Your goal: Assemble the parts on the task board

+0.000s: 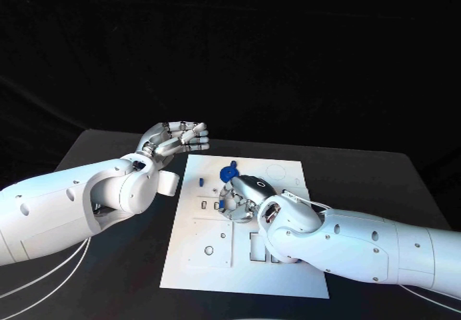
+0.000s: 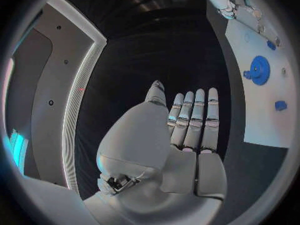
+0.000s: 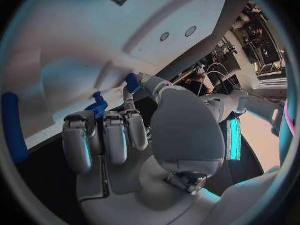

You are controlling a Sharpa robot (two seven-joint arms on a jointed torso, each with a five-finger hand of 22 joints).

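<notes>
The white task board (image 1: 206, 267) lies in the middle of the black table. A blue gear (image 1: 228, 174) rests near its far edge, also seen as a gear (image 2: 257, 70) in the left wrist view. A small blue part (image 1: 201, 181) lies to the gear's left. My right hand (image 1: 240, 199) rests low over the board just in front of the gear, its other fingers curled. In the right wrist view my right hand (image 3: 125, 135) pinches a small blue part (image 3: 132, 82) between thumb and a finger, close to the board. My left hand (image 1: 178, 139) hangs raised beyond the board's far left corner and holds nothing.
The board (image 2: 262, 95) carries several cut-out slots and round holes in its near half. Another blue part (image 3: 12, 127) lies on the board (image 3: 94, 30) beside my right hand. Black tabletop (image 1: 106, 280) surrounds the board on all sides.
</notes>
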